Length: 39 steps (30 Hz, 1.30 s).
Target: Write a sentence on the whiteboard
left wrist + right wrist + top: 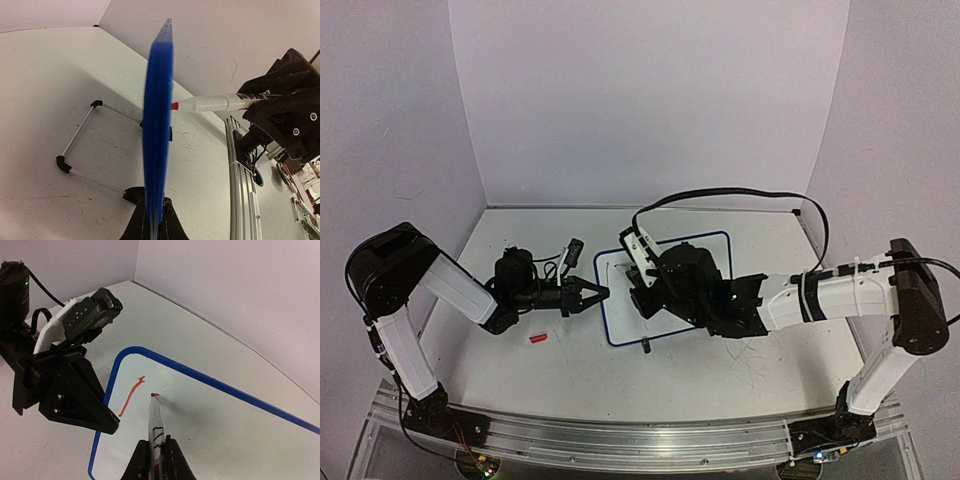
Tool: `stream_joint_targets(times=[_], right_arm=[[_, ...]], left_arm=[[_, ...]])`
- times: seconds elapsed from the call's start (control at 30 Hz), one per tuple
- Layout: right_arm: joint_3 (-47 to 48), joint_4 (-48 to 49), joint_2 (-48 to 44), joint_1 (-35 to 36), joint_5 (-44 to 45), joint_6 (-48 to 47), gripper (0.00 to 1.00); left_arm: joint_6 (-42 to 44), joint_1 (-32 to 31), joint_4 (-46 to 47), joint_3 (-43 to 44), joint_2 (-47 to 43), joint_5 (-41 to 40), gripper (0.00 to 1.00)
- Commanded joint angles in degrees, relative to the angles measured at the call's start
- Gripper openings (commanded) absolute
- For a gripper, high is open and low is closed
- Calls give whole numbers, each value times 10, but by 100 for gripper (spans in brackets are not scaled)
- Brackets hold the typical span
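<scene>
Handles as a light, stiff, slick whiteboard point(618, 305) mid-frame on the bench point(720, 385), best taken by its rim, pinched there by jaws of the left gripper point(597, 293), red marker point(156, 422) clamped in the right gripper point(154, 456).

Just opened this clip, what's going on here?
The left gripper clamps the left edge of the small white board with a dark-blue rim. The right gripper holds a clear, red-tipped marker, tip at the board near that edge. Only one short red stroke is written, so the writing has barely begun. A small red cap lies on the table beside the board.
</scene>
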Motion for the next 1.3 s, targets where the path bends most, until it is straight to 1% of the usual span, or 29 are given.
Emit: stream_joint_targets(times=[0.0, 0.77, 0.93, 1.07, 1.27], right_arm=[[20, 8, 15, -3, 10, 3, 0], [23, -8, 32, 11, -21, 21, 0], [21, -8, 29, 11, 1, 21, 0], [16, -9, 25, 11, 27, 40, 0], [0, -15, 15, 11, 39, 46, 0]], left_arm=[[4, 2, 0, 1, -20, -2, 0], [6, 2, -4, 2, -24, -3, 0], [6, 2, -5, 1, -24, -4, 0], [7, 1, -6, 1, -25, -6, 0], [8, 2, -9, 1, -25, -7, 0]])
